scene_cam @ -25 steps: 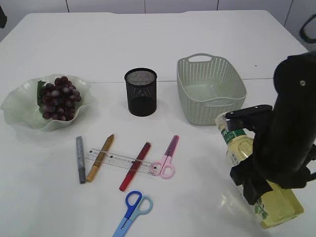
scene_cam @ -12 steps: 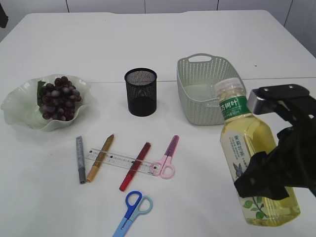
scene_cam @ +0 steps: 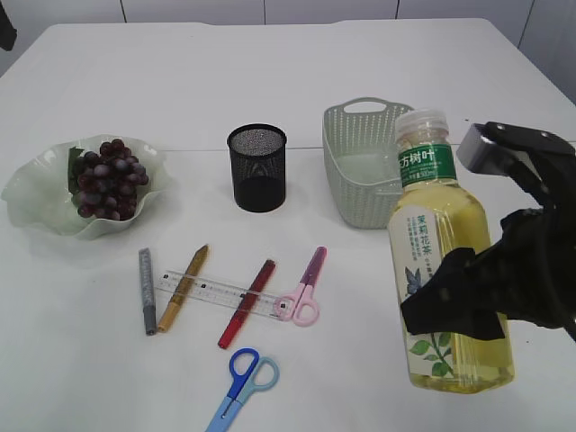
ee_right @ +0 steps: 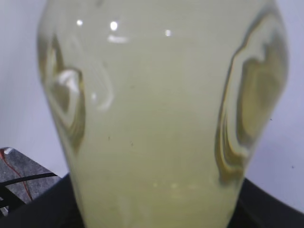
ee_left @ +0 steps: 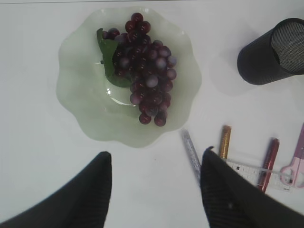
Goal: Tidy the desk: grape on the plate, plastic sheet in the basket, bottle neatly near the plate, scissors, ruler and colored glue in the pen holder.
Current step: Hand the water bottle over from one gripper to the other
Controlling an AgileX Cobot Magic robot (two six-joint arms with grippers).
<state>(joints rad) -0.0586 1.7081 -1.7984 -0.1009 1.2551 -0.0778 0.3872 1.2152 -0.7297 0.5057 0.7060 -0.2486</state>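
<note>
Exterior view: the bottle (scene_cam: 448,270) stands upright at near right, cap up, long axis vertical, clamped low on its body by the right end effector (scene_cam: 486,297); the plate (scene_cam: 36,202) with grapes (scene_cam: 108,178) lies well apart, far left. Left wrist view: the left end effector (ee_left: 154,190), fingers apart and empty, hovers just near of the plate. Right wrist view: the bottle fills the frame between the fingers.
</note>
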